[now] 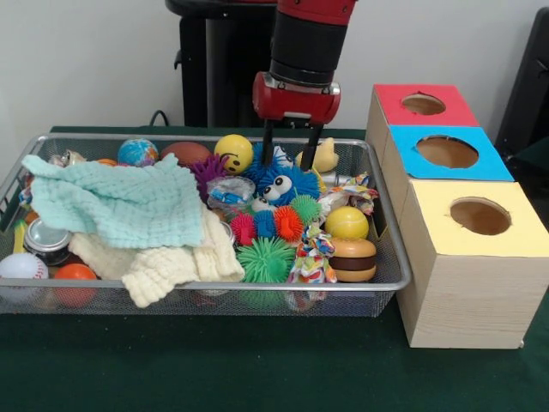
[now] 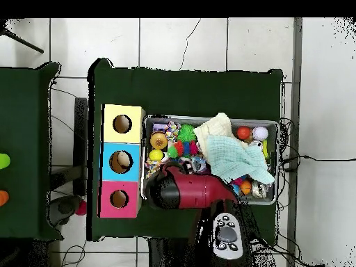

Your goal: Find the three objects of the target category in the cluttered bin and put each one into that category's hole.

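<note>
The silver wire-mesh bin [image 1: 206,287] is full of toys and also shows in the overhead view [image 2: 272,125]. My gripper [image 1: 286,163] hangs open and empty over the bin's far right part, just behind the blue fuzzy googly-eyed toy [image 1: 279,185]. A pale yellow-tan soft animal [image 1: 325,155] lies right beside my left finger. The orange striped animal is hidden. The red-topped box's round hole [image 1: 423,104] is the farthest of the three boxes and also shows from above [image 2: 119,199]. In the overhead view my arm [image 2: 191,191] hides the gripper.
A mint cloth [image 1: 120,204] and a cream cloth [image 1: 167,262] cover the bin's left half. Spiky balls [image 1: 266,257], a yellow smiley ball [image 1: 233,153], a plain yellow ball [image 1: 346,222] and a burger toy [image 1: 352,259] crowd the right. The blue-topped [image 1: 446,152] and yellow-topped [image 1: 479,215] boxes stand nearer.
</note>
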Available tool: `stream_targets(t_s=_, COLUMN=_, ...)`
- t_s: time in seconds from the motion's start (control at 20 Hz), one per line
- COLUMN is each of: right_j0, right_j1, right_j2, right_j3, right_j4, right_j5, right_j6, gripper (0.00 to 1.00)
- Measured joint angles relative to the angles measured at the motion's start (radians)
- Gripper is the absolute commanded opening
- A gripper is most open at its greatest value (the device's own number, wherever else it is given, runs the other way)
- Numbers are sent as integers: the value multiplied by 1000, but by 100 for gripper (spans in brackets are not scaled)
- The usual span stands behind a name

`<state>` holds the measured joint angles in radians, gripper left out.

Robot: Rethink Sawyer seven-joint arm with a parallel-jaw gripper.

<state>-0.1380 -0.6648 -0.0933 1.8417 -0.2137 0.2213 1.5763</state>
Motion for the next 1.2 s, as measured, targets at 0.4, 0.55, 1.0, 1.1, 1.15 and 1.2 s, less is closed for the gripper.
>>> stream_targets(t_s=0.4, right_j0=54, right_j1=-23, right_j2=-26, right_j3=32, right_j4=80, right_j5=40, right_j6=0, gripper=100)
stream_targets(t_s=0.55, right_j0=69, right_j1=-36, right_j2=-35, right_j3=43, right_j4=116, right_j5=73, right_j6=0, gripper=100)
stream_targets(t_s=1.0, right_j0=72, right_j1=-35, right_j2=-52, right_j3=54, right_j4=163, right_j5=177, right_j6=0, gripper=100)
stream_targets(t_s=1.1, right_j0=72, right_j1=-27, right_j2=-55, right_j3=54, right_j4=164, right_j5=185, right_j6=0, gripper=100)
stream_targets(t_s=1.15, right_j0=72, right_j1=-21, right_j2=-55, right_j3=54, right_j4=165, right_j5=186, right_j6=0, gripper=100)
stream_targets(t_s=1.2, right_j0=72, right_j1=-16, right_j2=-55, right_j3=54, right_j4=166, right_j5=186, right_j6=0, gripper=100)
